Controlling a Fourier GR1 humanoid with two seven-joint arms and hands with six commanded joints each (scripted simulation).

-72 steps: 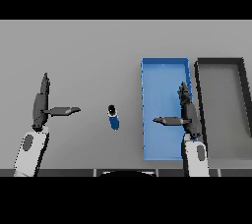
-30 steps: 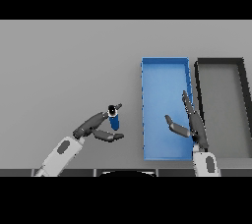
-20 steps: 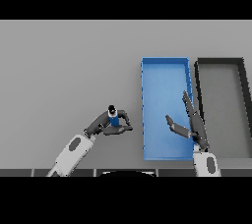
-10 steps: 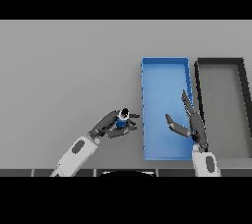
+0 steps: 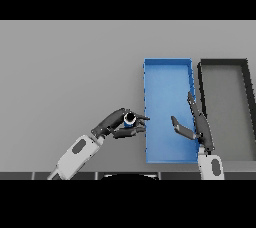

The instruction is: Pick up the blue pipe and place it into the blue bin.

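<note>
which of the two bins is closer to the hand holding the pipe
The blue bin: its left wall lies just right of the left hand curled round the blue pipe. The black bin sits farther right, beyond the blue one.

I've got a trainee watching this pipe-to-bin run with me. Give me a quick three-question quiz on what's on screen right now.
1. True or false: the blue pipe already lies inside the blue bin.
2. Which hand holds the pipe? A) left hand B) right hand C) neither
3. Fill in: the black bin stands to the ____ of the blue bin, from the robot's side.

Key
1. False. The pipe is pinched in the hand just outside the bin's left wall.
2. A. The left hand's fingers and thumb curl round the pipe; the right hand hovers open over the blue bin's right part.
3. Right.
</note>
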